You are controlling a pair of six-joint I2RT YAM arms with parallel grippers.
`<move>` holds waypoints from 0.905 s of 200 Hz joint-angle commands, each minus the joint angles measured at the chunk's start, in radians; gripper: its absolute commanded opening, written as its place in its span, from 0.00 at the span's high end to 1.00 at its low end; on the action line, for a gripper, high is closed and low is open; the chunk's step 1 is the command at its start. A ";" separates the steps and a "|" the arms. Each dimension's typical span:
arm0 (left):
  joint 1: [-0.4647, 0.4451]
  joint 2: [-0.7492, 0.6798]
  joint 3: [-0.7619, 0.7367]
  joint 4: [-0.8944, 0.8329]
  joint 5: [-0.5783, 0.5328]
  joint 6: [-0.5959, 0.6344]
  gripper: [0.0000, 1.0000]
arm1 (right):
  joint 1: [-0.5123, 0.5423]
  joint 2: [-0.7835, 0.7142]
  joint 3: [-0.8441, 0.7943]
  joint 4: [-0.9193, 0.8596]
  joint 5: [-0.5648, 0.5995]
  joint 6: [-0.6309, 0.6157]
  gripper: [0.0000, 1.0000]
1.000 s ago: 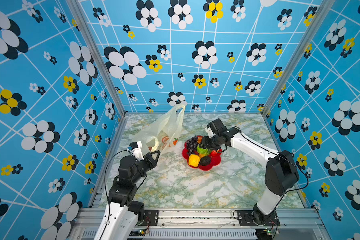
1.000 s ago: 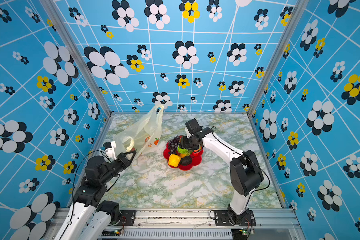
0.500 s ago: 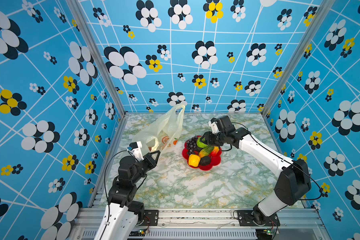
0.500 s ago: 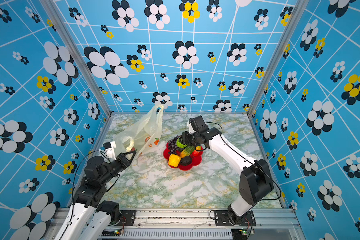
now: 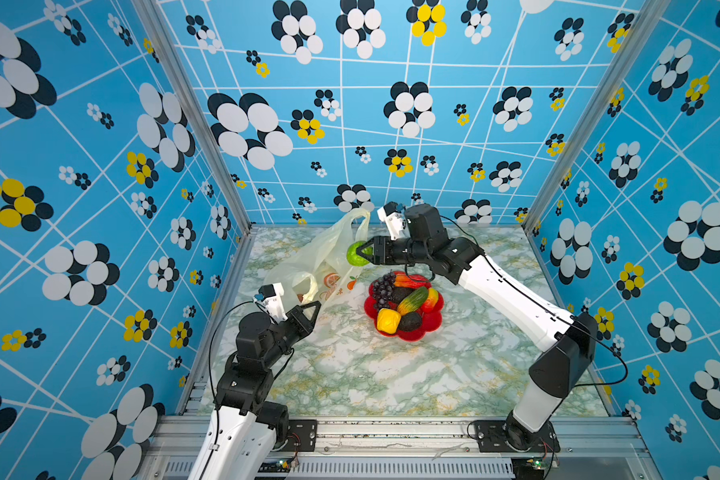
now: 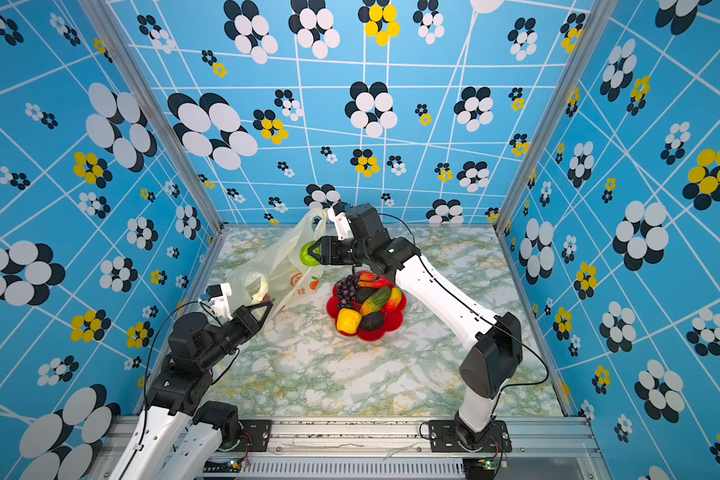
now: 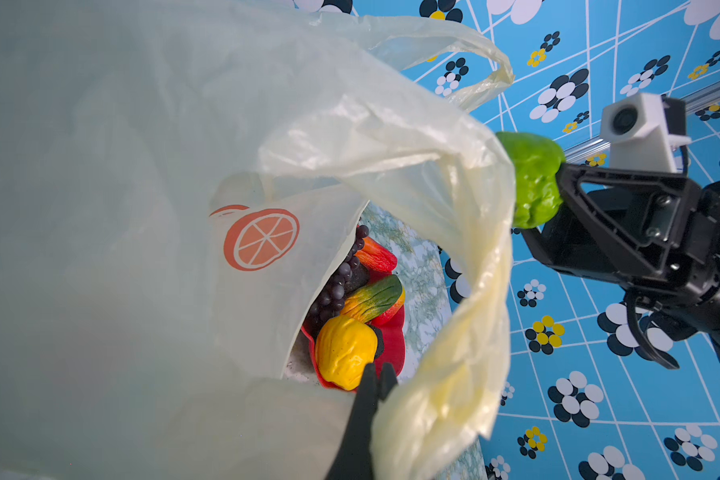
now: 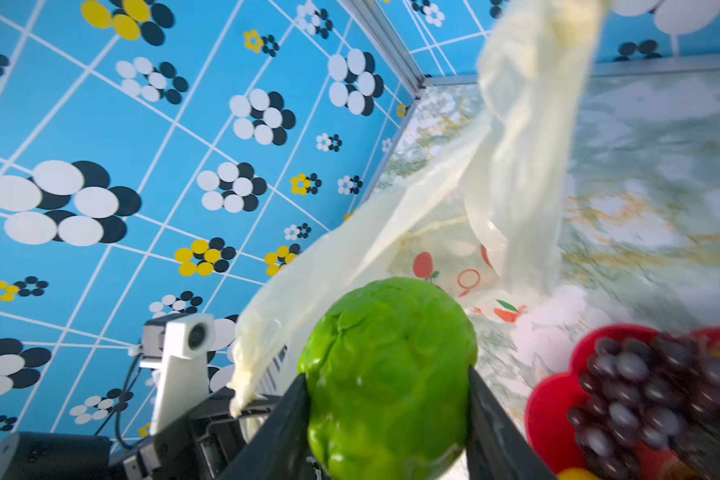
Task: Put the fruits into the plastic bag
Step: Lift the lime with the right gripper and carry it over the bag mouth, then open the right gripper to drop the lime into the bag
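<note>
Fingers (image 7: 361, 409) of the left gripper (image 5: 309, 311), nearest, are pinched flat on a loop handle of the plastic bag (image 5: 321, 259), holding that side of its mouth up. Mid-table, the red dish (image 5: 431, 326) carries the grape bunch (image 5: 381, 286), cucumber (image 5: 412, 300), yellow piece (image 5: 387, 320), avocado (image 5: 410, 321) and red-orange pieces (image 5: 431, 299), all yet to be bagged. Farther back, the right gripper (image 5: 361, 253), fingers half-spread, clamps the bumpy green ball (image 5: 353, 254) at the bag's rim, not inside; the bag's contents are unclear.

Blue walls (image 5: 100, 137) printed with white, black and yellow flowers enclose the cell. The desk (image 5: 371, 374) is green-veined marble, evenly lit.
</note>
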 commanded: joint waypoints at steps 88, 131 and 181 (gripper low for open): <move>0.010 -0.012 0.009 0.040 0.011 0.007 1.00 | 0.092 0.473 0.532 -0.337 0.042 -0.083 0.63; 0.010 -0.003 0.009 0.053 0.014 0.001 1.00 | 0.093 0.498 0.529 -0.336 0.016 -0.077 0.42; 0.010 -0.011 0.012 0.033 0.010 0.003 1.00 | 0.092 0.431 0.510 -0.310 -0.025 -0.115 0.01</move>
